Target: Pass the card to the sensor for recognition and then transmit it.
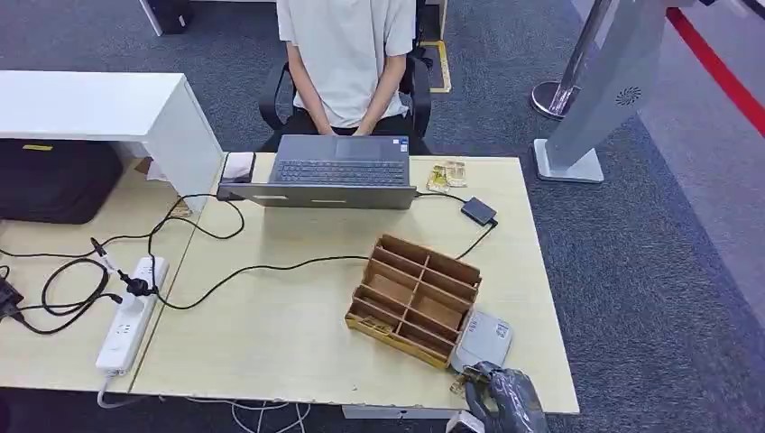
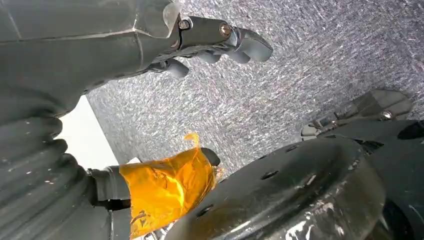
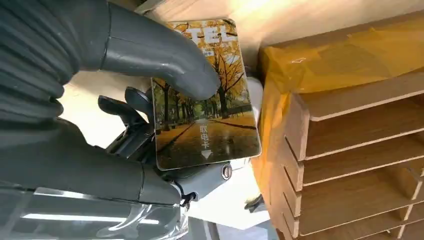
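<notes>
Scanning from the left of the desk, a white power strip [image 1: 132, 313] lies among looping black cables [image 1: 207, 271], a laptop [image 1: 336, 171] sits at the far edge in front of a seated person [image 1: 347, 59], and a wooden divided organiser [image 1: 415, 298] stands toward the near right, with a small black box [image 1: 478, 211] further off behind it. Just right of the organiser's near corner lies the grey sensor [image 1: 483, 339], flat on the table [image 1: 289, 334], and the right hand [image 1: 502, 397] is immediately on its near side at the table edge. In the right wrist view that right hand [image 3: 115, 125] pinches the card [image 3: 207, 100], printed with an autumn avenue, its thumb [image 3: 165, 60] pressed on the face and darker fingers [image 3: 125, 112] behind, so the hand is clamped on the card. The card's long axis runs across the fingers, and a pale surface, probably the sensor, shows just beyond it, beside the organiser's taped side wall [image 3: 280, 125]. I judge the coming move to be a short lowering onto the sensor, with the organiser's wall the one thing close enough to catch. The left hand [image 2: 210, 42] hangs over grey carpet [image 2: 310, 60], fingers loosely curled, holding nothing; whether fully closed I cannot tell
</notes>
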### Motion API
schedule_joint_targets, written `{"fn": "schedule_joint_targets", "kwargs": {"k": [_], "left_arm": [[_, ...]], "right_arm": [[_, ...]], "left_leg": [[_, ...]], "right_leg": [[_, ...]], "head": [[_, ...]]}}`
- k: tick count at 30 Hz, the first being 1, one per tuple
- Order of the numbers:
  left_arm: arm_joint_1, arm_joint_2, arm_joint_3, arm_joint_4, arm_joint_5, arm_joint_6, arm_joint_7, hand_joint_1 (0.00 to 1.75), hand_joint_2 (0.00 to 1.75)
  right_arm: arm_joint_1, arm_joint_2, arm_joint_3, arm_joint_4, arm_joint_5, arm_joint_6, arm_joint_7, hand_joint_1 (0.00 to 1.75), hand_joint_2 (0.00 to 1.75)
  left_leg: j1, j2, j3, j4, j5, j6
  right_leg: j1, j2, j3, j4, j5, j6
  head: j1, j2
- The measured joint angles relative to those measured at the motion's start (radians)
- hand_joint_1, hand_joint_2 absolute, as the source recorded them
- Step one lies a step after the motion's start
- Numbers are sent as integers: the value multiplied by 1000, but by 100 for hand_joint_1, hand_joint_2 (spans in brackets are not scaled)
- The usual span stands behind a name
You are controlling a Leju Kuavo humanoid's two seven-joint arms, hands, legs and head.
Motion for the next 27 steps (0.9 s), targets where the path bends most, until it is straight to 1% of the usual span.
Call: {"fn": "schedule_joint_targets", "kwargs": {"k": [4,9,12,16,20,22,24,27], "left_arm": [[0,0,-11,0,-8,0,0,0,175],[0,1,-25,0,-22,-6,0,0,175],[1,2,-36,0,-31,-9,-3,0,175],[1,3,-52,0,-43,-18,-13,0,175],[1,8,-79,0,-45,-22,-25,0,175],[1,10,-92,0,-45,-26,-29,0,175],[1,11,-105,0,-45,-27,-32,0,175],[1,12,-125,0,-45,-33,-35,0,175]], "right_arm": [[-20,6,26,22,-4,-11,0,175,175],[-37,3,19,5,7,-19,1,175,175],[-43,1,-13,-28,42,1,-7,175,175],[-80,-6,-114,-114,85,49,-26,175,175],[-176,-21,-205,-177,89,91,-25,175,175],[-232,-29,-235,-192,91,108,-19,175,175],[-287,-36,-254,-199,94,121,-11,175,175],[-384,-45,-259,-200,102,153,22,175,175]], "left_leg": [[0,2,0,0,0,0],[0,2,0,0,0,0],[0,1,-1,0,1,-1],[0,2,-1,0,1,-1],[-1,2,0,0,1,0],[-1,2,0,1,1,0],[-1,2,0,1,1,0],[-1,3,0,1,2,-1]], "right_leg": [[0,1,0,0,0,0],[0,1,0,0,1,0],[0,0,0,0,1,0],[0,1,0,0,2,-1],[0,1,0,0,3,-1],[0,1,0,0,3,-1],[0,1,0,0,3,-1],[0,2,-1,1,4,-1]], "head": [[0,0],[0,0],[0,0],[0,0],[0,0],[0,0],[0,0],[0,0]]}}
